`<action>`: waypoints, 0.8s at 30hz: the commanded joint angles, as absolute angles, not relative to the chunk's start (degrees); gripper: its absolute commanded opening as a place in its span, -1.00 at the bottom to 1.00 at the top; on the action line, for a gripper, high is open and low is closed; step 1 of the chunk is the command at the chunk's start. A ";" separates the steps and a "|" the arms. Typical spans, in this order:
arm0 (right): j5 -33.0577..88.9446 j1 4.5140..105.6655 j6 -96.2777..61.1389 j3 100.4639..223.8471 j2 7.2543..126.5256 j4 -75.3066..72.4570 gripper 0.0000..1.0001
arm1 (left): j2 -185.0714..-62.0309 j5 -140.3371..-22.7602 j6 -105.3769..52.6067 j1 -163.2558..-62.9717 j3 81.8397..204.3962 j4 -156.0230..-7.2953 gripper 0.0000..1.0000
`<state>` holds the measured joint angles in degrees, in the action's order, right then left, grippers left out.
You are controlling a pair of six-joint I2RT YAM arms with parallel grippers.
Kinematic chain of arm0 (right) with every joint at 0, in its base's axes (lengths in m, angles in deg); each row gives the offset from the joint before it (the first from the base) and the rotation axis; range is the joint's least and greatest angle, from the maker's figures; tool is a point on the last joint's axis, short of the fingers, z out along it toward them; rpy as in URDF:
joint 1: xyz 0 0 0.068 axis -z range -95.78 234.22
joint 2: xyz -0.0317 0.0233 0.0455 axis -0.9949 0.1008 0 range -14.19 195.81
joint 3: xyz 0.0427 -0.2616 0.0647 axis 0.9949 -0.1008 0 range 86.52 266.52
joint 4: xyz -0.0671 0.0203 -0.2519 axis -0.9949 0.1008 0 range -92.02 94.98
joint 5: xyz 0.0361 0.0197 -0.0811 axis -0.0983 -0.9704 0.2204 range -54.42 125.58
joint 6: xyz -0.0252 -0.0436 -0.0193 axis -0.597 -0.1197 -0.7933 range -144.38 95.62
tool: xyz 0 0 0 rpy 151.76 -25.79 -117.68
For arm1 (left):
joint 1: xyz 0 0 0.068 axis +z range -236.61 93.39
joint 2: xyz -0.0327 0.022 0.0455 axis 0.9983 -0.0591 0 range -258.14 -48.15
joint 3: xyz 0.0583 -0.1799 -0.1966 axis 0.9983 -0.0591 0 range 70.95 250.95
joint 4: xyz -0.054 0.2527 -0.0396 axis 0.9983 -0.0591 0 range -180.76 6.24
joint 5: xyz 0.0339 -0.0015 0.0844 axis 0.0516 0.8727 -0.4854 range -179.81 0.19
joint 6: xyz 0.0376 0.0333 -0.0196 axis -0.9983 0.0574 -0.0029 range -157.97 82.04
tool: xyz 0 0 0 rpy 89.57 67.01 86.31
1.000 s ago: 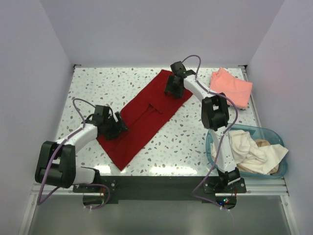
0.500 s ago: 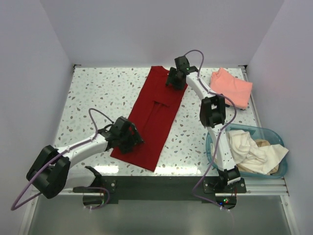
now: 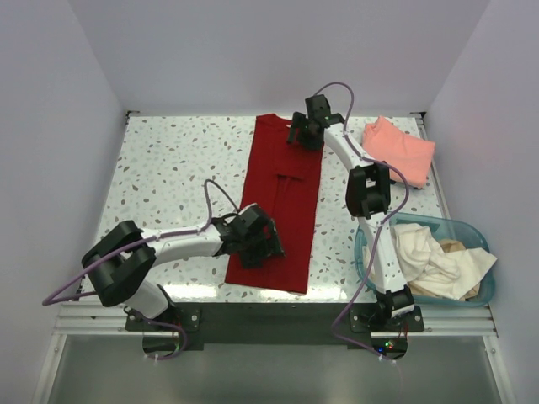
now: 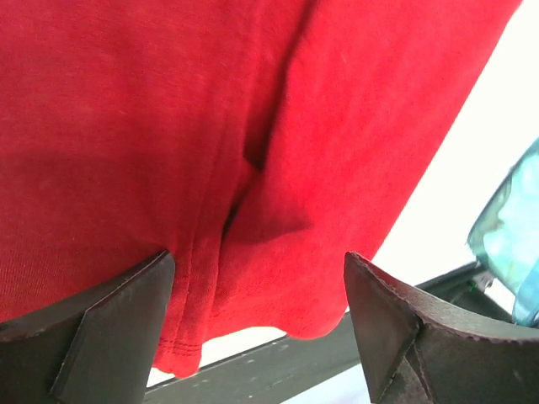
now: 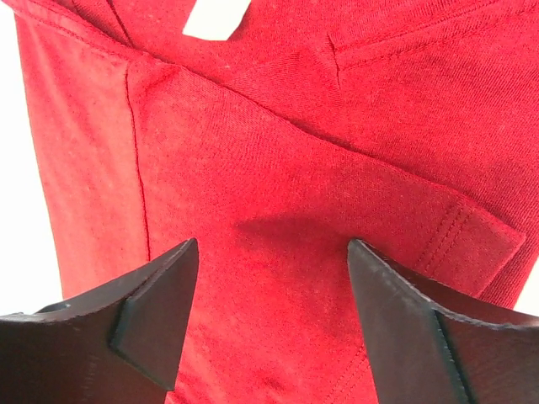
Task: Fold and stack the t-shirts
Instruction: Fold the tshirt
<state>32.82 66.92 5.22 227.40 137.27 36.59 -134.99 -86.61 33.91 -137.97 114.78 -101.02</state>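
The dark red t-shirt [image 3: 282,198] lies as a long folded strip running from the far edge to the near edge of the table. My left gripper [image 3: 261,242] is open over its near end; in the left wrist view the red cloth [image 4: 253,126] and its hem fill the space between the spread fingers [image 4: 109,328]. My right gripper [image 3: 305,135] is open over the far collar end; the right wrist view shows red cloth [image 5: 278,194] and the white neck label [image 5: 217,17]. The salmon-pink shirt [image 3: 397,150] lies folded at far right. Cream-white shirts [image 3: 434,257] lie crumpled in the basket.
The translucent teal basket [image 3: 370,244] stands at the near right, beside the right arm's base; its corner shows in the left wrist view [image 4: 505,227]. The dark front rail [image 3: 269,316] runs along the near edge, just below the red shirt's hem.
The red shirt has swung from a diagonal to lying straight front to back. My left gripper moved right and nearer with its near end; my right gripper shifted slightly toward the far edge.
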 commanded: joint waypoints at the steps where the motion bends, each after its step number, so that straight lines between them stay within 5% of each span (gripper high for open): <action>1: 34.71 68.31 -0.12 225.39 136.56 37.71 0.54 | -136.04 -85.33 31.39 -140.40 116.30 -98.63 0.75; 12: 29.26 67.96 -0.30 218.38 121.71 37.80 0.59 | -122.61 -91.46 19.09 -141.99 116.57 -104.75 0.85; 19: 30.75 59.81 2.84 178.27 97.36 31.64 0.52 | -108.72 -93.77 16.36 -132.16 109.81 -115.40 0.93; 24: 34.24 51.19 10.15 158.09 85.41 33.30 0.43 | -110.01 -90.96 12.58 -128.89 107.17 -113.82 0.89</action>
